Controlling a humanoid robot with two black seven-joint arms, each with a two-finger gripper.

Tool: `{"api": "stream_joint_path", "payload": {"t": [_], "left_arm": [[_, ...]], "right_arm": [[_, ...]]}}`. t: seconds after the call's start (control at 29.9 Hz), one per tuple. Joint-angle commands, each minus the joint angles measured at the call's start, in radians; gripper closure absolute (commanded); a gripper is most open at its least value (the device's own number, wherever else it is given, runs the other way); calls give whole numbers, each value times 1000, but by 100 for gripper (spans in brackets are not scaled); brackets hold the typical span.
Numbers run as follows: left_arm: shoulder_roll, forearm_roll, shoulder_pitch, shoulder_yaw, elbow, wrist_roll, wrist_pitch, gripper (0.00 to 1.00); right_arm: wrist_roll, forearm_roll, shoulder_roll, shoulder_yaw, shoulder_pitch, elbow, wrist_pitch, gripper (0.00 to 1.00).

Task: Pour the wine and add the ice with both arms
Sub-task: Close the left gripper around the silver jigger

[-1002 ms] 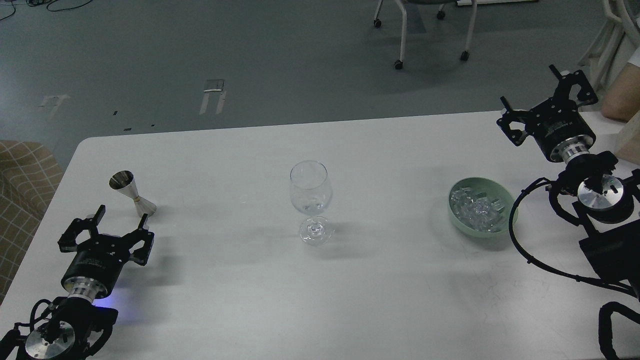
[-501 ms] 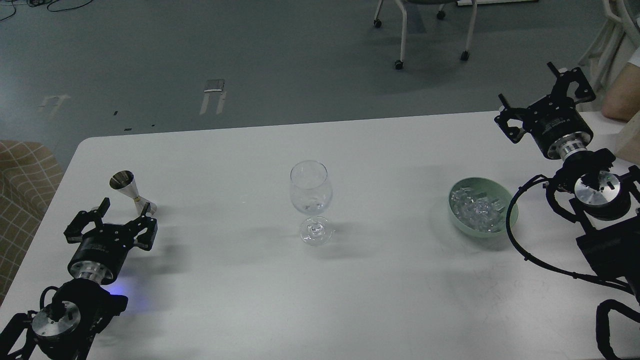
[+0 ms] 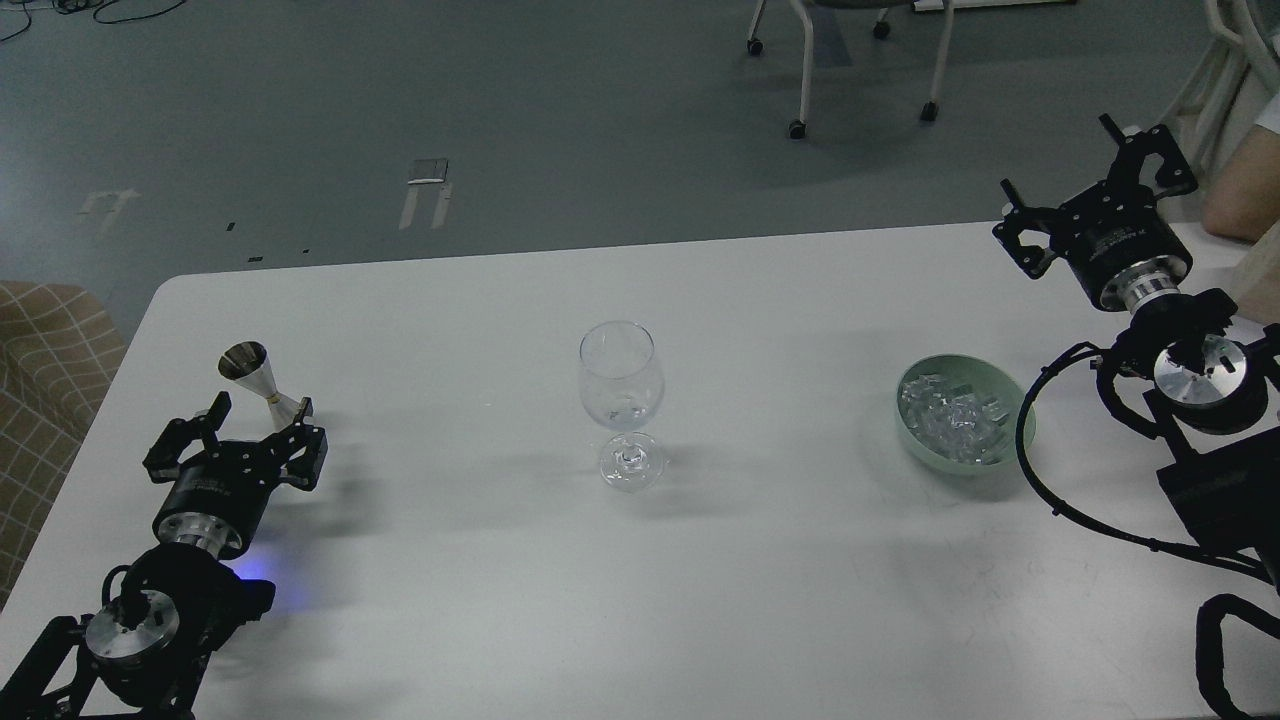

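1. Worktop [image 3: 760,560]: white, matt, with a rounded far-left corner. The left hand [image 3: 255,420] is over its left side. The right hand [image 3: 1075,185] is at its far right corner.
2. Floor [image 3: 600,120]: grey-green, lying beyond the worktop's far edge.
3. Chair [image 3: 870,60]: white legs on black castors. It stands on the floor beyond the right hand and to its left. Only the lower part is in view.
4. Pale tape marks [image 3: 430,195]: on the floor, well beyond the left hand and a little to its right.
5. Tan checked upholstery [image 3: 40,380]: left of the left hand, off the worktop's edge.
6. Person's bare arm [image 3: 1240,185]: just right of the right hand, cropped by the frame.
7. Black cables [image 3: 90,10]: on the floor, far beyond the left hand.
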Motion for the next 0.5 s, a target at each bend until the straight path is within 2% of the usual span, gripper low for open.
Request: {"api": "stream_joint_path", "payload": {"t": [0.0,0.47], "left_arm": [[0,0,-1,1,11,0,-1,18],[-6,0,-88,2,122,0,4,18]], "right_arm": [[0,0,0,-1,3,-2,0,0],[0,-2,0,-1,17,-15,-1,0]]}}
